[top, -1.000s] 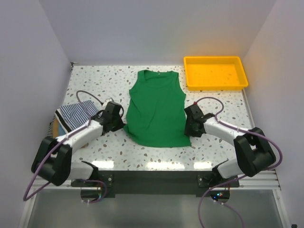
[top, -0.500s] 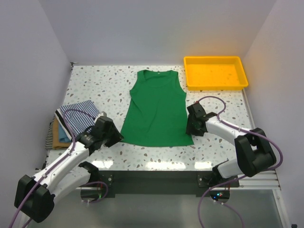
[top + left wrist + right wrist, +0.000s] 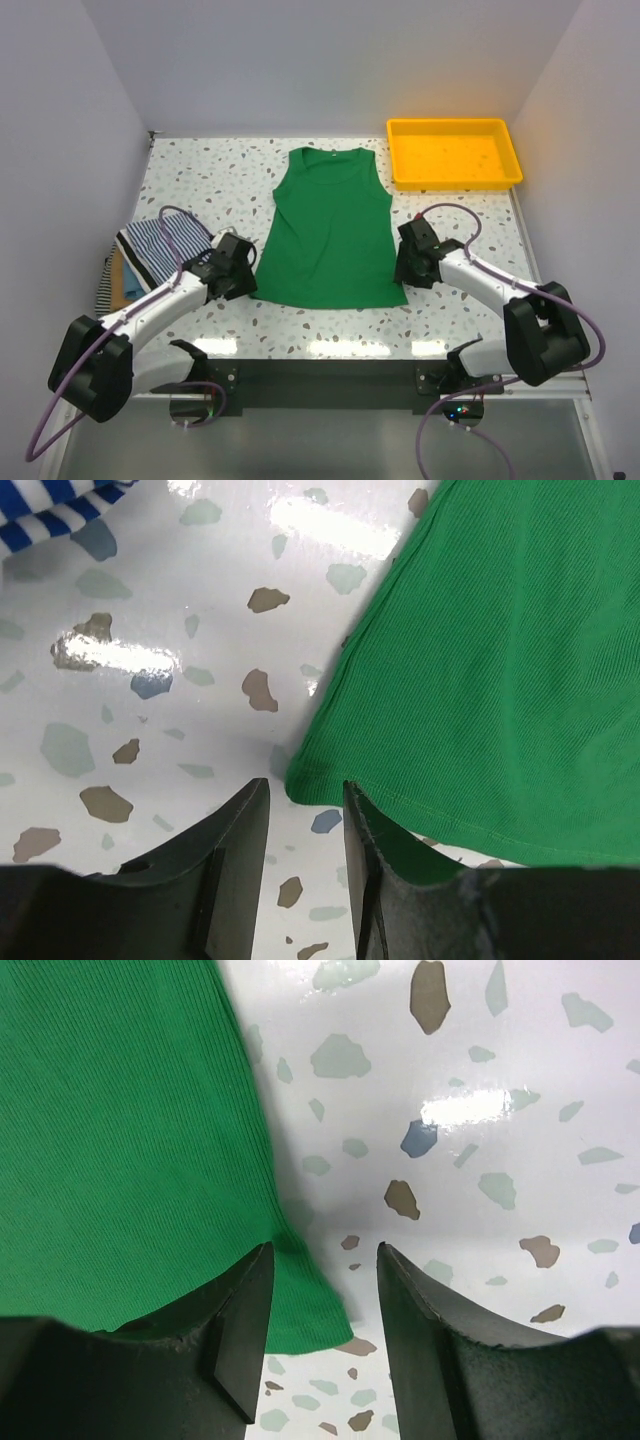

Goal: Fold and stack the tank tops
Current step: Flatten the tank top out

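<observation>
Friend: Where is the top you want to fold?

Me: The green tank top lies flat in the middle of the table. Its neck points away from me and its bottom edge is near me.

Friend: What are your pincers doing?

Me: My left pincer is down low at the bottom left corner. Its two fingers are apart, and the tip of the corner sits right in the gap. My right pincer is at the bottom right corner. Its fingers are apart too, one over the cloth and one over bare table. Nothing is pinched yet.

Friend: Why the corners?

Me: I think if I grab both corners, the bottom edge will come up straight. Then I can fold it toward the neck and it won't bunch up.

Friend: Where will it go after that?

Me: I think on the pile at my left. The striped tank top is on top there, and the tan and blue tops peek out from under it. The pile is close to my left arm, so it is a short trip. The yellow tray sits far off at the back right.
</observation>
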{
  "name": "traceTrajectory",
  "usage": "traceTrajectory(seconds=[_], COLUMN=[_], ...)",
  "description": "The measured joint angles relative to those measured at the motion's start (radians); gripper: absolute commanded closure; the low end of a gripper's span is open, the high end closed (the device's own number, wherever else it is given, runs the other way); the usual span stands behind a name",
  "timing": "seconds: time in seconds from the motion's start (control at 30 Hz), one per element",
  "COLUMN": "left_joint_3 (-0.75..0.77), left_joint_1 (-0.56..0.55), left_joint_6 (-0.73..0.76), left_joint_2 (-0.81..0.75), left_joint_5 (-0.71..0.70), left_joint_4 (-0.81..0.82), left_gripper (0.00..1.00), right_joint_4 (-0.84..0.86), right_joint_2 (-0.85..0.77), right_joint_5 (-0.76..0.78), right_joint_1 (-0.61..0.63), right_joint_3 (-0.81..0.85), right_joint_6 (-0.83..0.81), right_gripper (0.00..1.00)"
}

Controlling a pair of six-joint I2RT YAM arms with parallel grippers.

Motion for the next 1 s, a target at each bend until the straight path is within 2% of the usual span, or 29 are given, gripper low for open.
traceTrajectory(seconds=[0.43, 0.6, 0.7, 0.8, 0.9, 0.93, 1.0], left_joint_3=[0.000, 0.000, -0.003, -0.008, -0.014, -0.016, -0.016], left_joint_1=[0.014, 0.018, 0.020, 0.020, 0.023, 0.024, 0.026], left_joint_6=[0.077, 0.079, 0.085, 0.087, 0.090, 0.092, 0.099], left_joint_2=[0.086, 0.127, 0.129, 0.129, 0.129, 0.130, 0.129], left_joint_5=[0.010, 0.016, 0.018, 0.018, 0.021, 0.023, 0.032], left_joint_4=[0.063, 0.086, 0.106, 0.120, 0.138, 0.141, 0.144], left_gripper=[0.67, 0.68, 0.70, 0.77, 0.89, 0.97, 1.00], right_joint_4=[-0.076, -0.063, -0.041, -0.021, 0.000, 0.001, 0.002], right_joint_2=[-0.098, -0.104, -0.105, -0.103, -0.104, -0.105, -0.115], right_joint_5=[-0.086, -0.113, -0.121, -0.134, -0.139, -0.139, -0.139], right_joint_1=[0.000, -0.001, -0.003, -0.006, -0.006, -0.006, -0.006], right_joint_3=[-0.103, -0.119, -0.125, -0.130, -0.135, -0.135, -0.140], right_joint_6=[0.039, 0.062, 0.074, 0.085, 0.096, 0.100, 0.108], right_gripper=[0.50, 0.54, 0.62, 0.73, 0.81, 0.89, 0.99])
